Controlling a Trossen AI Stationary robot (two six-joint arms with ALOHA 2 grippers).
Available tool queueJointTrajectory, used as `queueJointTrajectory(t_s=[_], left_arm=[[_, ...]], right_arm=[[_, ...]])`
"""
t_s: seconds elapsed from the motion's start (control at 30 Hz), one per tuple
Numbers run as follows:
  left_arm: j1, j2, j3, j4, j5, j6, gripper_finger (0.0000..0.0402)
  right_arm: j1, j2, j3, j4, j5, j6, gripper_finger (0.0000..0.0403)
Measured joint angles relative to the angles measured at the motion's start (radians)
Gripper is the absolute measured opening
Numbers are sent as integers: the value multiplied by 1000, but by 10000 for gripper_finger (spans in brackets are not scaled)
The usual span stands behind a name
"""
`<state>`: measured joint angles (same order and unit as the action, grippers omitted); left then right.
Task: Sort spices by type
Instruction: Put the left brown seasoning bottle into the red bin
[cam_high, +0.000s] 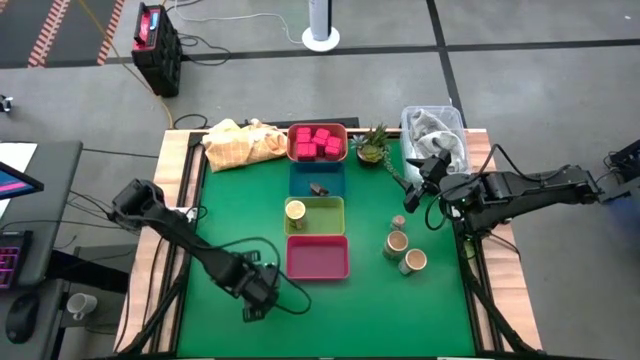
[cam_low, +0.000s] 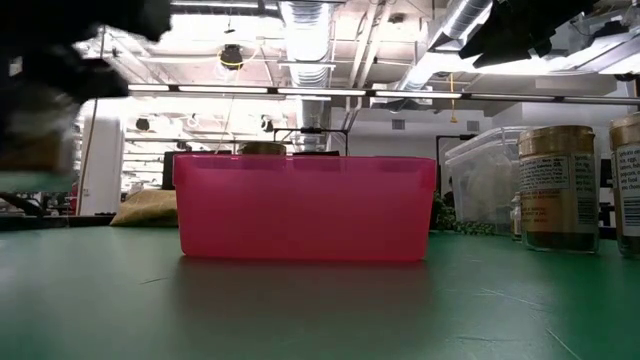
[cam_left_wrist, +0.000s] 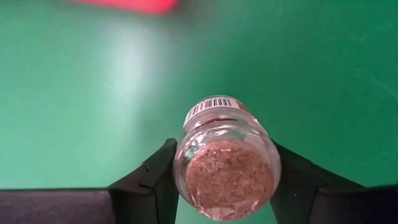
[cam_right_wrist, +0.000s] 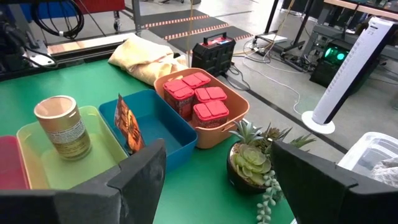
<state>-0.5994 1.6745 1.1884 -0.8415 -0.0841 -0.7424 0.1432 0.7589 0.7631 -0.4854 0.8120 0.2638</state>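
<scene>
The left pincer (cam_high: 258, 298) sits low over the near-left part of the green counter (cam_high: 240, 200), its two dark fingers (cam_left_wrist: 155, 180) pinching a small glass jar (cam_left_wrist: 225, 167) of brown spice with a barcode label on its side; in the left wrist view both fingers press against the jar's sides, though whether the jar rests on the counter or is lifted clear of it is hard to judge. Down the middle of the counter runs a row of four trays: an orange tray (cam_high: 318, 142) at the far end holding the pinkish-red spice boxes (cam_right_wrist: 198, 94), then a blue tray (cam_high: 317, 182) with one small dark packet (cam_right_wrist: 127, 124) standing in it, then a yellow-green tray (cam_high: 318, 216) with one tan cylinder (cam_right_wrist: 61, 126) upright in it, and nearest the camera a pink tray (cam_low: 305, 207). To the right of the pink tray two more tan cylinders (cam_high: 404, 252) stand close together on the bare counter, and a tiny round jar (cam_high: 398, 222) stands just beyond them. The right pincer (cam_high: 412, 196) hovers over the far-right part of the counter, fingers spread and holding nothing, beside a small potted succulent (cam_right_wrist: 252, 163) and a clear plastic bin (cam_high: 436, 135). A yellow cloth (cam_high: 240, 142) lies at the far left corner.
</scene>
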Motion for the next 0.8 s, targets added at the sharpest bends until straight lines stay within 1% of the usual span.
queueJointTrajectory(t_s=[0.1,0.2,0.4,0.67,0.8], left_arm=[[36,-7,44,-25,1,58,180],[70,-7,94,-47,31,130,182],[165,-7,184,-42,36,286,182],[313,-5,193,51,36,422,184],[368,-5,193,103,35,467,184]], right_arm=[[0,0,0,0,-1,0,315],[0,0,0,0,-2,0,315],[0,0,0,0,-3,0,315],[0,0,0,0,-3,0,315],[0,0,0,0,-3,0,315]])
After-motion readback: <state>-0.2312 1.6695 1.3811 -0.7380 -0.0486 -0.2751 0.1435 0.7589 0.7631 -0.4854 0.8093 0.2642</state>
